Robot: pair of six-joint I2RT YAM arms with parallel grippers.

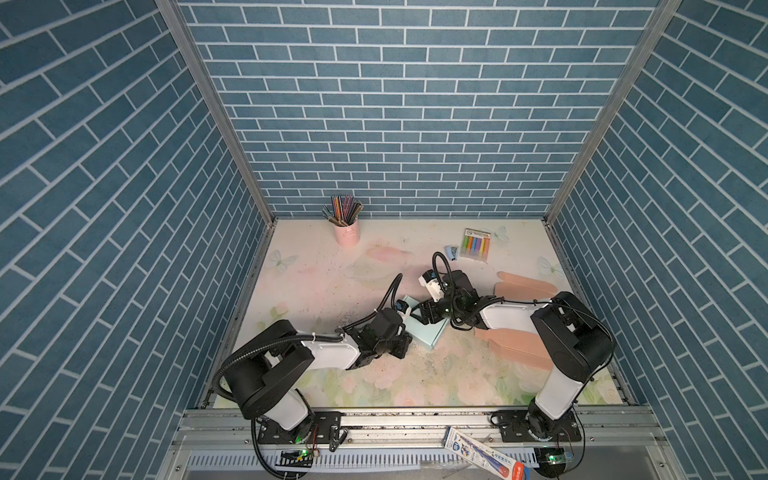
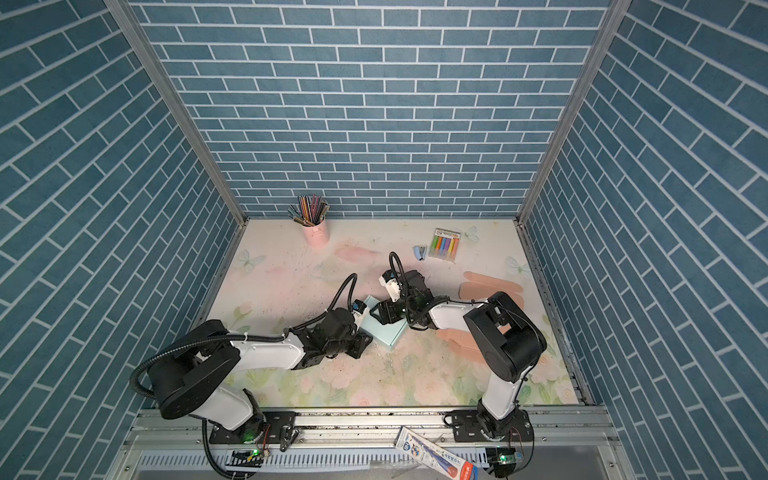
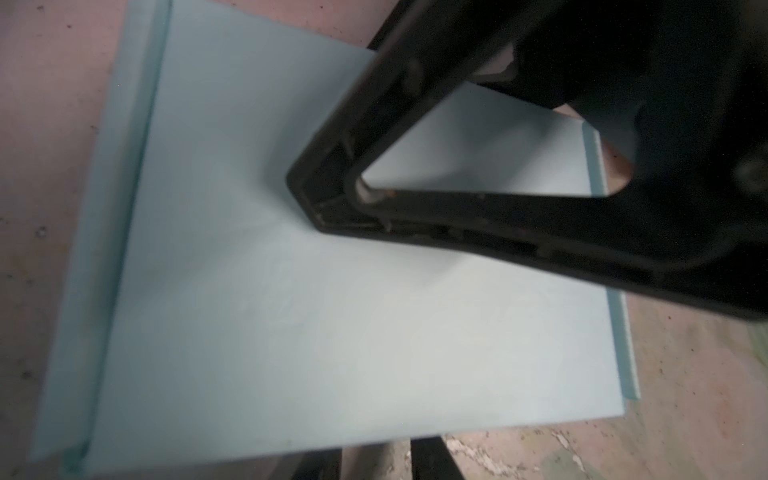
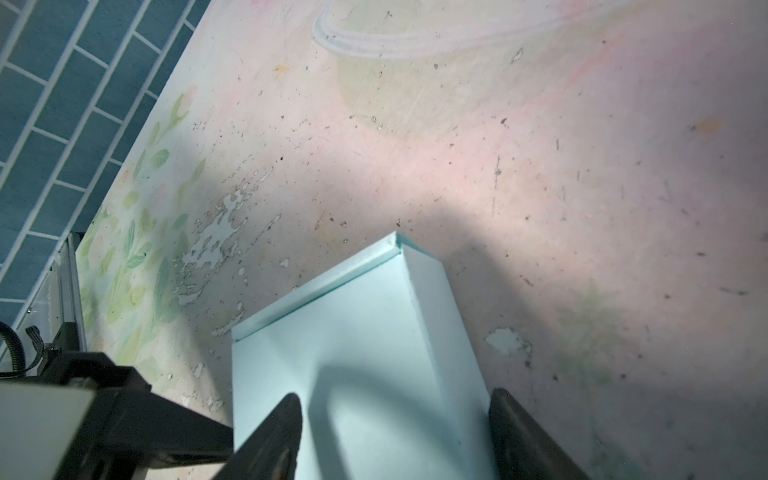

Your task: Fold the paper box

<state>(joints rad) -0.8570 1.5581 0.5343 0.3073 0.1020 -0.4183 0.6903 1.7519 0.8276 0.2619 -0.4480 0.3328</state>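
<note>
Blue brick walls point(image 1: 415, 104) enclose the scuffed floral tabletop point(image 1: 332, 286); the paper box point(image 1: 430, 334) lies beneath the spread right tool point(image 4: 395, 397), with the left tool point(image 3: 376, 461) slightly parted.

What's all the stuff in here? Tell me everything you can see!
paper box: one, light blue, centre
pencil cup: one, pink, full of coloured pencils, back left
marker pack: one, multicoloured, back right
small object: one, blue, beside marker pack
flat card sheets: several, peach, right side
printed carton: one, white-blue-red, front rail
table: one, pale floral
walls: three, blue brick, around table
left gripper: one, black, open, at box edge
right gripper: one, black, open, straddling box
</note>
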